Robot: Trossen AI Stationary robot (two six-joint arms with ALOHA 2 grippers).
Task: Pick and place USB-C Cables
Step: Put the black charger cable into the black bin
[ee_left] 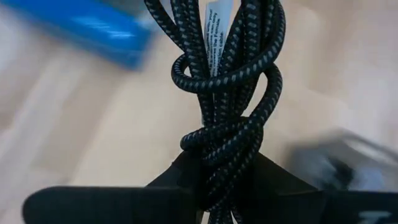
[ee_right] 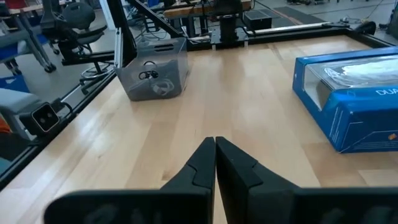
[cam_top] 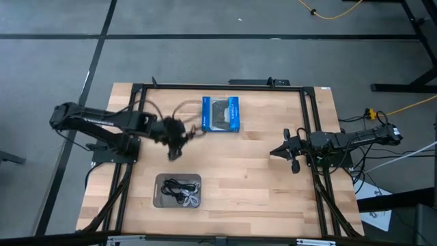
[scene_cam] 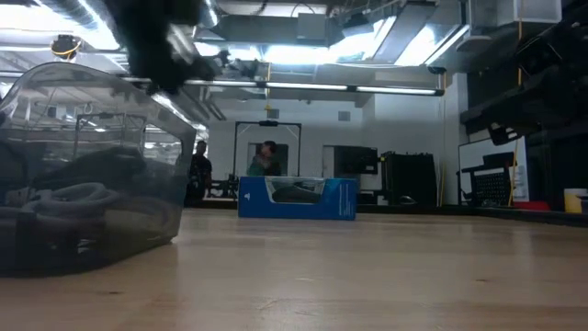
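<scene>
My left gripper [cam_top: 175,142] is above the table between the blue-edged box [cam_top: 221,114] and the clear tray [cam_top: 177,190]. It is shut on a black braided USB-C cable bundle [ee_left: 227,93] with a white label [ee_left: 215,37]. In the low view it shows blurred, high above the tray [scene_cam: 83,175]. More coiled cables [cam_top: 181,191], black and light grey, lie in the tray. My right gripper [cam_top: 278,152] is shut and empty near the table's right side, and also shows in its wrist view [ee_right: 215,149]. My left gripper pinches the black cable bundle between its two fingers, at the end just past the turns wrapped round its middle [ee_left: 225,163]. Several strands lie together in the hold. The rest of the bundle stretches away from the fingertips, clear of the table.
The blue-edged box [scene_cam: 297,198] with a dark centre lies at the far middle of the table; it also shows in the right wrist view [ee_right: 354,99]. The tray [ee_right: 155,78] stands near the front left. Bare wood lies between the tray and my right arm.
</scene>
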